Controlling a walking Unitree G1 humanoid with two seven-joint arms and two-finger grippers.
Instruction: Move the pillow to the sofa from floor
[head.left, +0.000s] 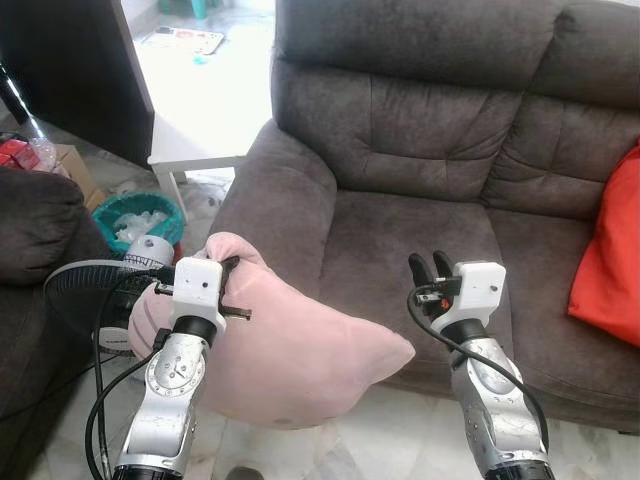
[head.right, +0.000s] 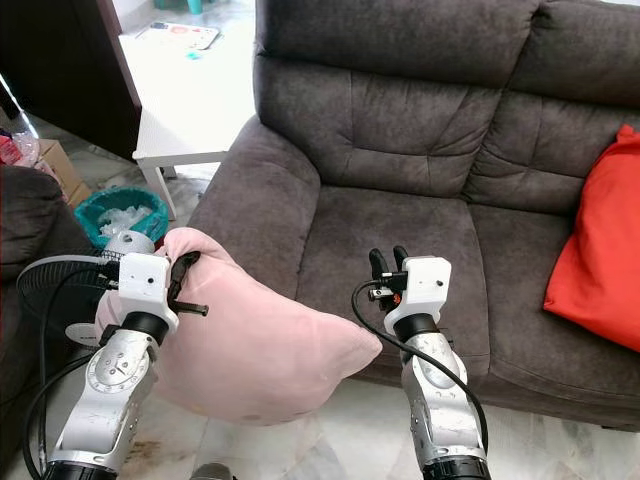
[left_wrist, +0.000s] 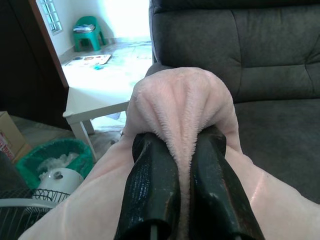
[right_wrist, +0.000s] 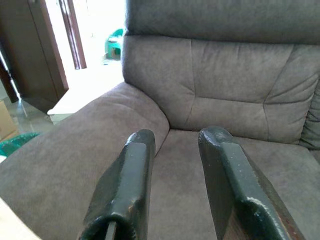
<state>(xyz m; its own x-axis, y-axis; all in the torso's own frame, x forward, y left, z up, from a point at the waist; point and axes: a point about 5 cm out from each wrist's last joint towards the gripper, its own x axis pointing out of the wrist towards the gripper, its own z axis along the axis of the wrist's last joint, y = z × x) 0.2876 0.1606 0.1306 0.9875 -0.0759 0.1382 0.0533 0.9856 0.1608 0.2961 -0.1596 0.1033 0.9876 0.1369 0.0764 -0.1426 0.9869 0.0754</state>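
Pillow held up before the sofa

Jaws of the left gripper (left_wrist: 182, 150) are clenched on a bunched fold of the pink pillow (head.left: 290, 350); the plush wells up between the two black fingers (left_wrist: 150, 185). The pillow hangs from that grip, off the floor (head.left: 330, 450), in front of the sofa's (head.left: 420, 130) left armrest, its far corner reaching toward the front edge of the seat cushion.

Jaws of the right gripper (head.left: 431, 268) are released, the fingers parted with nothing between them, raised over the front of the seat cushion and apart from the pillow.

A red cushion (head.left: 610, 250) leans at the sofa's right end. Left of the armrest stand a white desk (head.left: 200, 110), a green basket (head.left: 140, 218) and a fan (head.left: 95, 300), with a dark chair (head.left: 35, 230) at the left edge.
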